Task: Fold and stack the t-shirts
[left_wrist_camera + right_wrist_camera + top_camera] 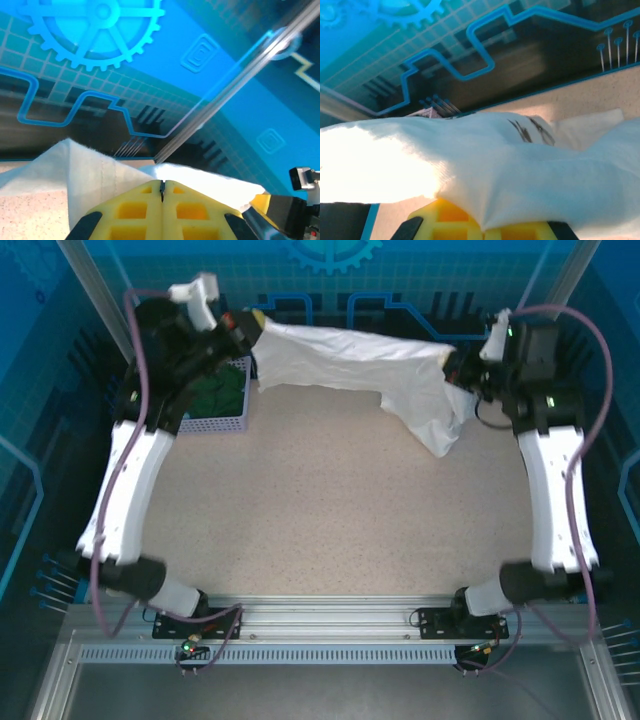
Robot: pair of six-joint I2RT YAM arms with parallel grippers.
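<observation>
The white t-shirt (pixel 350 355) hangs stretched along the table's (pixel 330 530) far edge. The left gripper (pixel 243 325) is pinched shut on one end and the right gripper (pixel 455 368) is clamped on the other. Its drooping right corner perhaps brushes the surface. A dark green shirt (pixel 218 392) fills the basket (pixel 215 425) at the far left. Broad bare tabletop spreads nearer the arms.

White shirt (pixel 350 365): plain white cloth, with black print streaks on it in the right wrist view.
Green shirt (pixel 222 392): dark green.
Basket (pixel 215 424): lavender mesh.
Table (pixel 330 520): beige, finely speckled.
Left gripper (pixel 162 187) and right gripper (pixel 485 231): yellow fingers with black edges.
Arms (pixel 125 490): white links, black joints.
Cables (pixel 128 315): purple.
Walls (pixel 430 270): blue, with a lighter cyan gear-and-circuit-line pattern.
</observation>
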